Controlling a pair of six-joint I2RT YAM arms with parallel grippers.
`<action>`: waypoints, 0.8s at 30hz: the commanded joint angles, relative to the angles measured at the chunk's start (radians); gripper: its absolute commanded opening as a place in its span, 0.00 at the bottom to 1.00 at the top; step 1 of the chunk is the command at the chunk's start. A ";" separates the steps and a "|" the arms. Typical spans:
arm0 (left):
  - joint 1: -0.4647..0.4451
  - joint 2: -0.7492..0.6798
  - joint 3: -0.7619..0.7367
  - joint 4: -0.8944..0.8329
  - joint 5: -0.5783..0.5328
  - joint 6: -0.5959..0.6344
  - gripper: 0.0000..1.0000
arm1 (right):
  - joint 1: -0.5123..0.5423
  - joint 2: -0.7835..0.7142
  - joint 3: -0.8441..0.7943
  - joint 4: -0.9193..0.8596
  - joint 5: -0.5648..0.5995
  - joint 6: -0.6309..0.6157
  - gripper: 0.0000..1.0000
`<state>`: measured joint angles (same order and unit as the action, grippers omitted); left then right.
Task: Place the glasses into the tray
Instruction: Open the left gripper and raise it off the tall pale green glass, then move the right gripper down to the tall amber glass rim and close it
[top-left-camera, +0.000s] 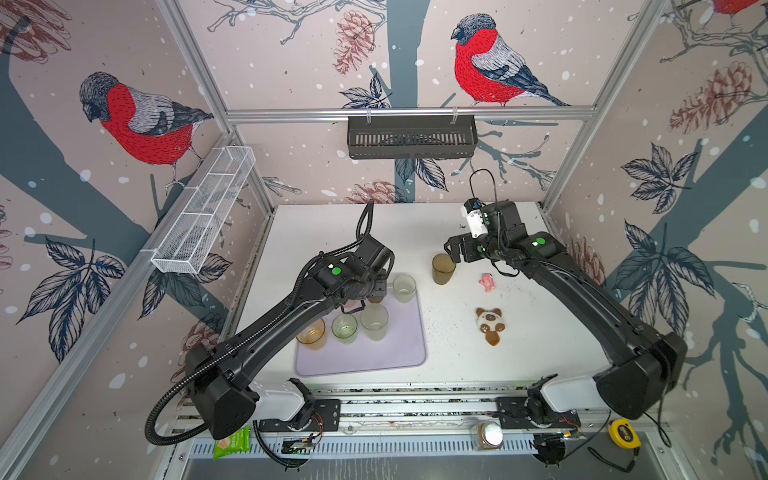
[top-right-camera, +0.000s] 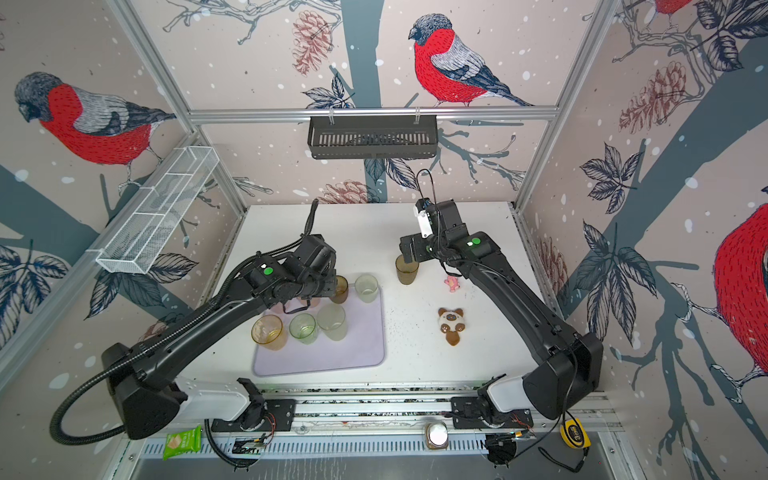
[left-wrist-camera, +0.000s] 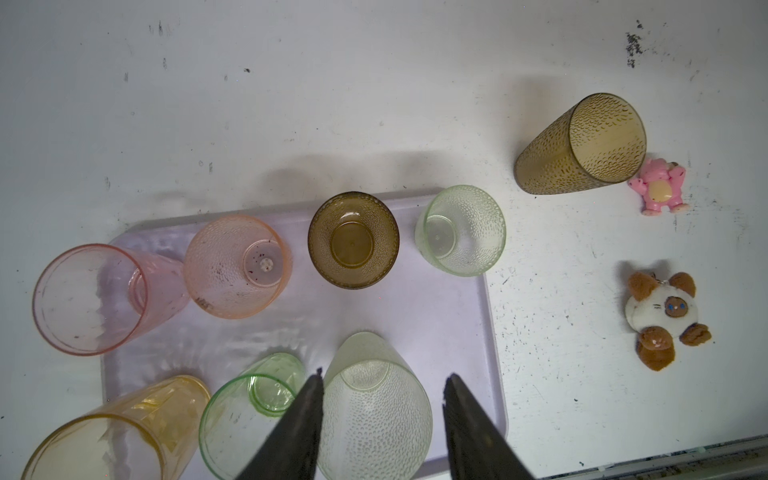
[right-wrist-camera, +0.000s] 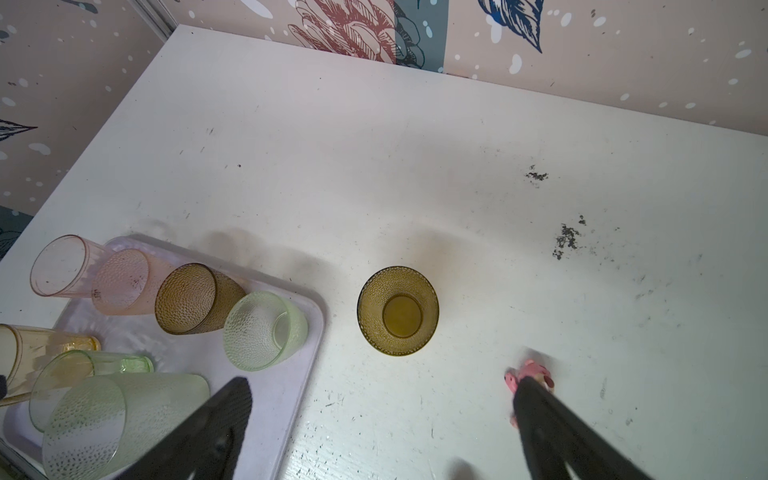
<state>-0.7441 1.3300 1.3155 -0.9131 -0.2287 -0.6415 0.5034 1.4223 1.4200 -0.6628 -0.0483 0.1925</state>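
dimpled brown-olive glass (right-wrist-camera: 397, 311) upright off lavender tray (left-wrist-camera: 436, 316) | left jaws parted | right jaws wide

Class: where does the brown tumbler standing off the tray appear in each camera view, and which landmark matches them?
Top view: brown tumbler standing right of the tray.
Top view: same spot, right of the tray.
Left wrist: tumbler off the tray's corner, beside the pink toy.
Right wrist: tumbler between tray and pink toy.
Landmark: pink toy, in all views.
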 joint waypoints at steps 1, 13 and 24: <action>-0.001 -0.017 0.009 0.054 -0.023 0.042 0.49 | 0.000 0.023 0.030 -0.036 0.025 0.020 1.00; 0.035 -0.043 0.021 0.130 0.018 0.070 0.65 | -0.018 0.110 0.078 -0.101 0.027 0.016 1.00; 0.035 -0.065 0.011 0.158 0.054 0.045 0.80 | -0.052 0.201 0.112 -0.160 0.016 -0.018 0.99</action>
<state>-0.7094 1.2747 1.3281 -0.7940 -0.1848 -0.5774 0.4549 1.6096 1.5208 -0.7952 -0.0277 0.1967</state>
